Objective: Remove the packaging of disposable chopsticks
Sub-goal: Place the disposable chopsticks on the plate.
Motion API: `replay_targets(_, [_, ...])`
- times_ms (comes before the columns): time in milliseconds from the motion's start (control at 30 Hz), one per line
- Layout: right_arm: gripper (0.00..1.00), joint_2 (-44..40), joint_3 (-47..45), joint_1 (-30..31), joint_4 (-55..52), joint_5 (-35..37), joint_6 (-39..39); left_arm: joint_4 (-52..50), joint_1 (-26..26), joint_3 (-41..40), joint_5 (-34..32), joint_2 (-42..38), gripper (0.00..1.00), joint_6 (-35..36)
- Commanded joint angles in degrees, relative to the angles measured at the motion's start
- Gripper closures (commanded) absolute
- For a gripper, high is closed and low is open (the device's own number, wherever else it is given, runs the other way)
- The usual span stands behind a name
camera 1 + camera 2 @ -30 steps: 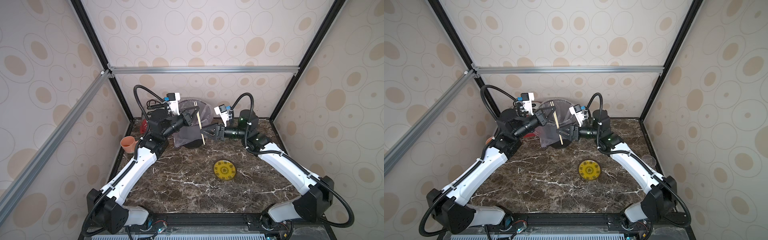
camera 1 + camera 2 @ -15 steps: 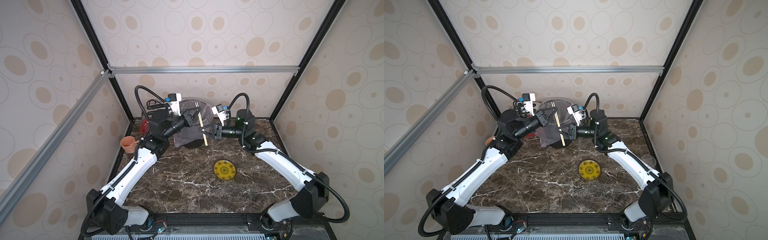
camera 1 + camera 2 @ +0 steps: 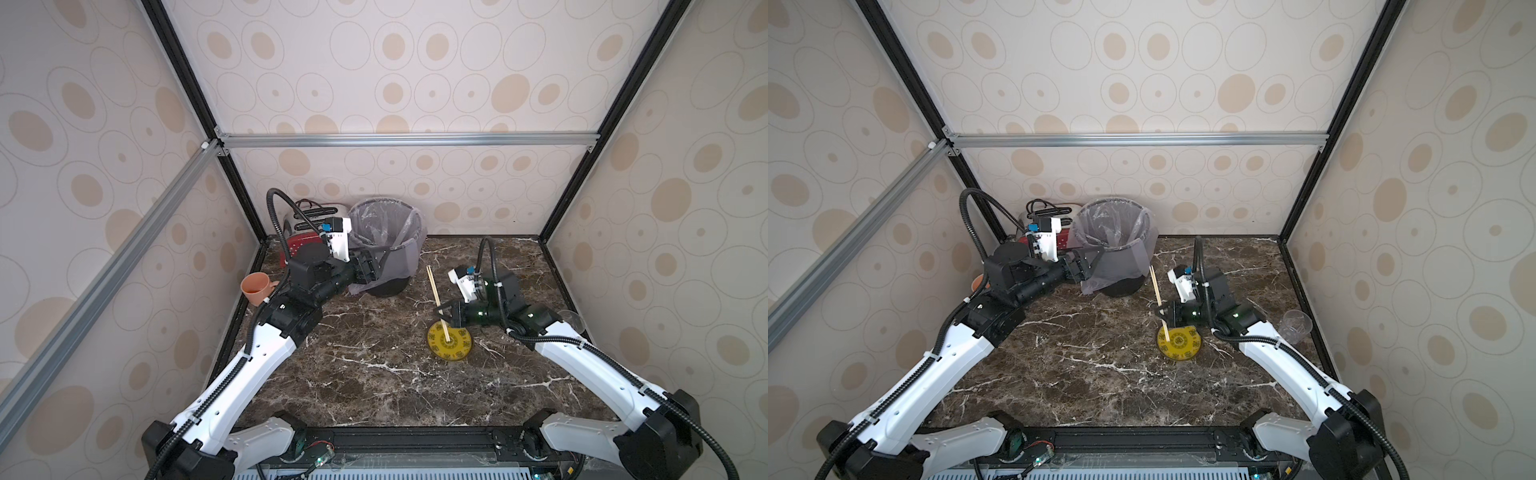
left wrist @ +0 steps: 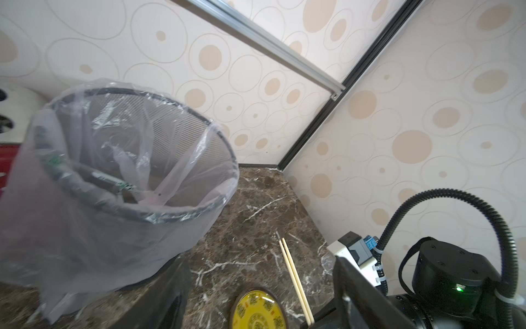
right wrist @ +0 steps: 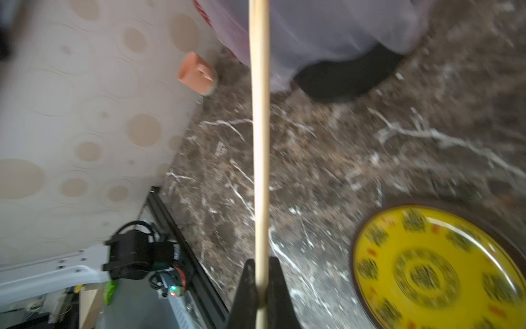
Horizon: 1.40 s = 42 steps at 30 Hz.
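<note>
Right end effector (image 3: 441, 312) clamps the disposable chopsticks (image 3: 434, 289) over the yellow plate (image 3: 462, 350) (set-down, probably). Left end effector (image 3: 380, 264) spread open at the bin (image 3: 407, 249), the packaging (image 4: 112, 179) inside — discarded.

The disposable chopsticks (image 3: 435, 291) are a plain pale tan. The plate (image 3: 461, 351) is bright yellow with dark-green printed motifs and a brown rim. The tabletop (image 3: 374, 374) is dark brown marble veined in white. Cream walls (image 3: 415, 83) carry beige ovals inside thin rings. The packaging (image 4: 109, 179) is clear with green marks; the cup (image 3: 254, 288) is terracotta orange.
</note>
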Motion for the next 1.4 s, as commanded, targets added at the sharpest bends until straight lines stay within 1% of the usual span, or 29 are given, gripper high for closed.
replay_targets(0, [1.00,-0.82,-4.19,-0.16,-7.09,9.40,-2.95,-4.65,0.13,-1.81,-0.38,-1.86,0.21,5.15])
replay_targets(67, [1.00,1.21,-5.12,-0.17,-6.79,11.84,-3.00,-4.83,0.13,-3.05,-0.60,-2.60,0.21,5.53])
replay_targets(100, [1.00,3.14,-4.65,-0.22,-7.34,12.46,-2.98,-5.08,0.13,-3.68,-1.74,-2.97,0.21,5.59])
replay_targets(167, [1.00,6.86,-3.17,-0.17,-8.91,12.32,-3.13,-5.90,0.19,-4.83,-4.44,-3.80,0.22,5.58])
replay_targets(233, [1.00,9.47,-3.14,-0.23,-7.81,11.90,-2.64,-6.08,0.53,-6.62,-6.03,-4.72,0.22,5.27])
replay_targets(367, [1.00,13.03,-3.09,-0.23,-6.28,14.09,-2.65,-4.67,1.07,-9.79,-5.78,-5.97,0.22,4.37])
replay_targets(633, [1.00,20.09,-1.34,-0.17,-3.88,16.18,-3.61,-4.63,1.67,-11.09,-4.85,-5.75,0.23,4.62])
replay_targets(767, [0.89,22.60,-0.66,-0.16,-3.69,16.58,-4.13,-4.83,2.04,-10.87,-4.85,-5.59,0.23,4.98])
replay_targets(833, [0.83,22.80,-0.45,-0.15,-3.52,16.70,-4.14,-4.58,2.23,-11.23,-4.92,-5.51,0.22,4.76])
replay_targets(967, [0.76,23.59,0.67,-0.15,-4.58,17.78,-4.75,-4.66,2.58,-10.87,-3.73,-4.46,0.22,4.61])
replay_targets(1200, [0.75,23.41,2.10,-0.17,-6.59,18.95,-5.32,-6.11,3.02,-9.85,-4.23,-4.77,0.22,5.77])
replay_targets(1267, [0.73,20.61,2.08,-0.20,-7.80,21.35,-5.91,-8.16,3.39,-9.67,-6.70,-5.98,0.22,7.76])
replay_targets(1333, [0.70,15.40,1.09,-0.19,-7.90,25.04,-7.30,-10.19,3.98,-10.58,-11.26,-7.60,0.20,9.63])
replay_targets(1367, [0.67,12.13,0.49,-0.44,-7.89,28.05,-7.99,-10.80,4.29,-11.63,-14.46,-8.40,0.20,10.98])
